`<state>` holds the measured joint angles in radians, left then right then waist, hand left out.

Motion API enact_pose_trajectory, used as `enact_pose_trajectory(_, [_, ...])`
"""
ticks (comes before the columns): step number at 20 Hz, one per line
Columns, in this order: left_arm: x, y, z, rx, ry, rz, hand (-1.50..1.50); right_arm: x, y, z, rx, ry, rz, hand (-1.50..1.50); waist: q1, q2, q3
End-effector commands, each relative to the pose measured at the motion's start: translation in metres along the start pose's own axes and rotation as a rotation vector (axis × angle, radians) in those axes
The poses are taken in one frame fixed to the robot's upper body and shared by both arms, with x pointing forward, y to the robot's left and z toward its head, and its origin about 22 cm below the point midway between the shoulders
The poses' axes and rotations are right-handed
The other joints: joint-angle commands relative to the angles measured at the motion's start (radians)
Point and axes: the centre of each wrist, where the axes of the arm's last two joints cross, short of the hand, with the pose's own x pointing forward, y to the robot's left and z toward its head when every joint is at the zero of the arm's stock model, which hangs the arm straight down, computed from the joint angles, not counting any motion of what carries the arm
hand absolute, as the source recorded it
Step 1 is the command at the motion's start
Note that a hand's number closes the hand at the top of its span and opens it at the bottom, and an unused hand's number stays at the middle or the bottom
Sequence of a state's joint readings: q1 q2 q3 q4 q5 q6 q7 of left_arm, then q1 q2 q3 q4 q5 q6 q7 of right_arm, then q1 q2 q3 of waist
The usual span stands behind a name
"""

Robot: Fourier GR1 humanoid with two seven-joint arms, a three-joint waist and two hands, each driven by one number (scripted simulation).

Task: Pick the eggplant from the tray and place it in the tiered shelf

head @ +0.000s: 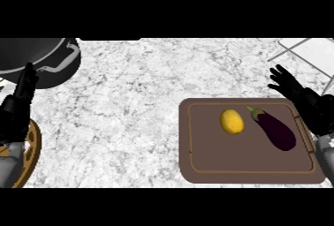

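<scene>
Marble counter (130, 119) lies under me, the brown tray (195, 172) holding a lemon (231, 121) beside the eggplant (275, 128), still ungrasped, so my right hand (301, 98), fingers spread just beside it, must close on it next; my left hand (18, 103) rests straight-fingered at the left edge.

No readable text, labels, brand names, numbers or signs appear on any object or surface in the head view.

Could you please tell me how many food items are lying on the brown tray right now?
2: a yellow lemon near the tray's middle, and the eggplant just right of it, apart. Nothing appears hidden.
</scene>
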<state>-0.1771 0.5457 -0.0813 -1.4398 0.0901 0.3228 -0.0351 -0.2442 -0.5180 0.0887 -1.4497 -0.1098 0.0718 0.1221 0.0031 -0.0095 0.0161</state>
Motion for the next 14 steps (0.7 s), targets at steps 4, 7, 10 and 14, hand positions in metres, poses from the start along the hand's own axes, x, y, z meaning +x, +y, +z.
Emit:
enact_pose_trajectory(4, [-0.033, -0.012, 0.029, -0.082, 0.203, 0.114, 0.00, 0.046, 0.029, -0.009, 0.150, -0.392, -0.190, 1.50, 0.007, 0.008, -0.016])
enact_pose_trajectory(7, [-0.055, -0.007, 0.046, -0.104, 0.338, 0.149, 0.00, 0.046, -0.033, -0.001, -0.215, -0.232, 0.255, 1.50, -0.029, 0.006, -0.032])
enact_pose_trajectory(10, [-0.060, -0.005, 0.057, -0.137, 0.383, 0.209, 0.00, 0.031, 0.016, 0.007, -0.405, -0.350, 0.110, 1.50, -0.011, 0.002, -0.017])
enact_pose_trajectory(14, [-0.061, -0.007, 0.057, -0.152, 0.368, 0.234, 0.00, 0.011, 0.080, 0.052, -0.162, -0.393, -0.043, -1.50, -0.012, 0.007, -0.016])
